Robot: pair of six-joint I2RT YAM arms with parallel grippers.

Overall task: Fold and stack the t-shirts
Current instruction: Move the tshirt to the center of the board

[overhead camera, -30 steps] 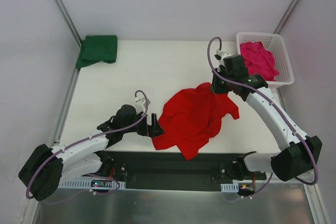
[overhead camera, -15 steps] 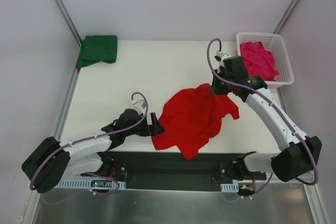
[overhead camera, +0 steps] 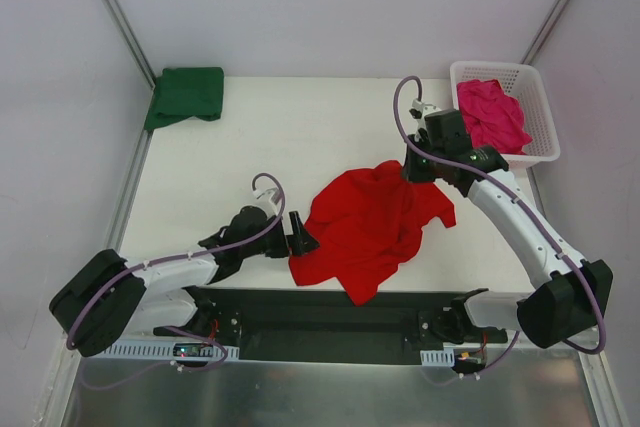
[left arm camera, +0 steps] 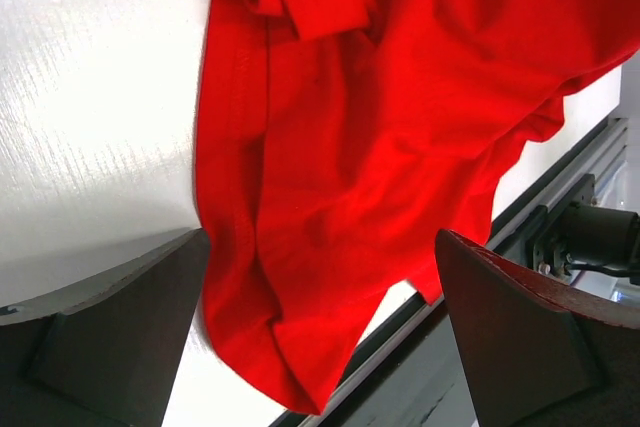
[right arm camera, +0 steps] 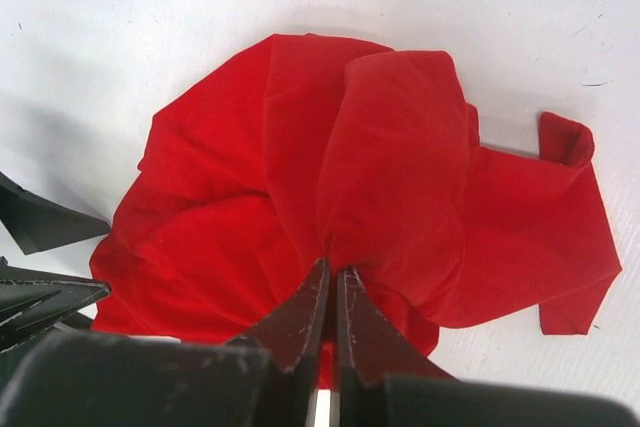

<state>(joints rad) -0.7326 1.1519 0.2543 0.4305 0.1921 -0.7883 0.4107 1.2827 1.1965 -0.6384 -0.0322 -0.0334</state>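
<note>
The red shirt (overhead camera: 370, 225) lies crumpled at the front-ctr of the bench (overhead camera: 260, 147), its near tip reaching past the front edge. The right tool (right arm camera: 330, 297) is clenched on a bunched fold at the shirt's far side. The left tool (overhead camera: 298, 232) sits low, released w/ jaws spread wide, right at the shirt's left hem. The green shirt (overhead camera: 186, 95) lies folded at the far-left corner, and the pink shirt (overhead camera: 492, 114) is heaped in the basket (overhead camera: 540, 137) at far right.
</note>
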